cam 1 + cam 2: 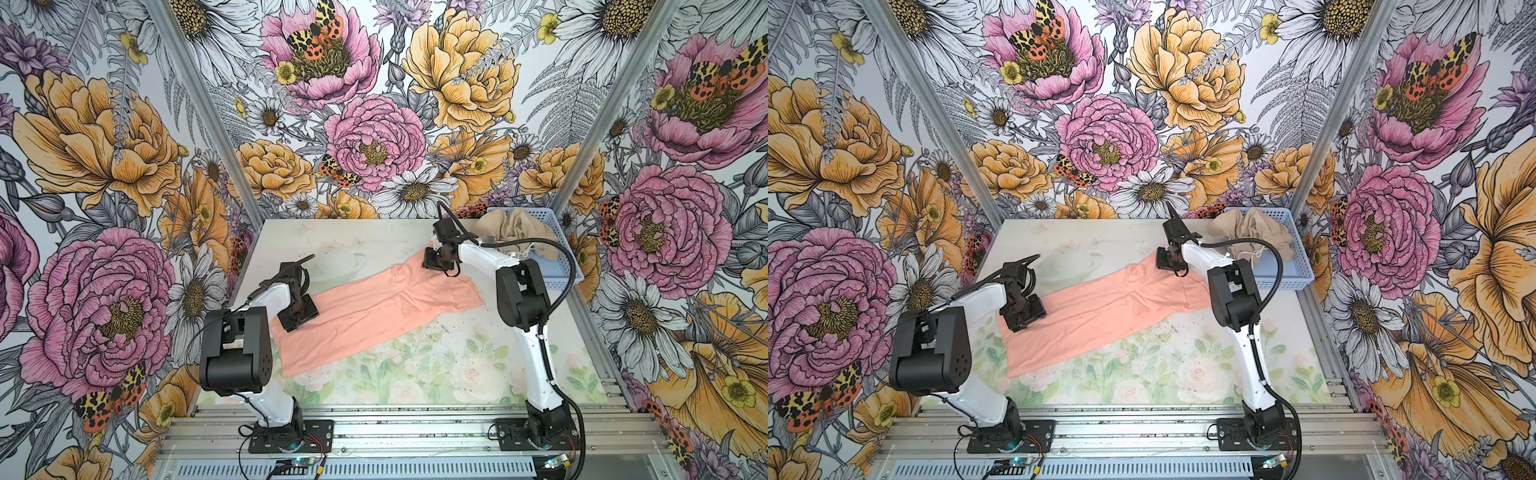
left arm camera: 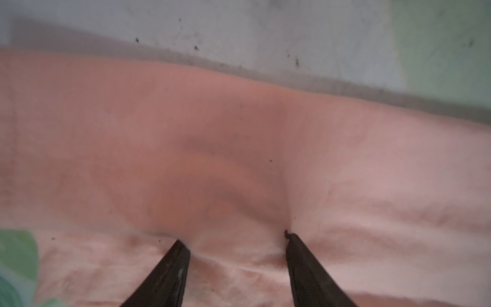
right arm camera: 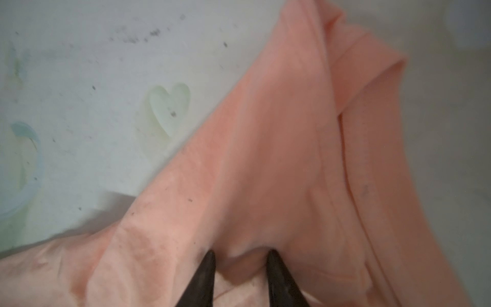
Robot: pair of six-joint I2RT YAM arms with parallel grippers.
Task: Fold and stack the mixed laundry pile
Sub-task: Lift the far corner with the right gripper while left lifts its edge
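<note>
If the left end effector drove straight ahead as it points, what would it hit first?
The peach T-shirt: the left end effector points down at it, tips apparently touching cloth, though blur leaves contact unsure.

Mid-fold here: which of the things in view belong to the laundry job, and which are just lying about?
Job:
- salmon T-shirt, spread out on the table
- beige garment, bunched up in the basket

Lying about:
- light blue basket, at the table's far right corner, only a container
- dark specks on the table near the shirt
</note>
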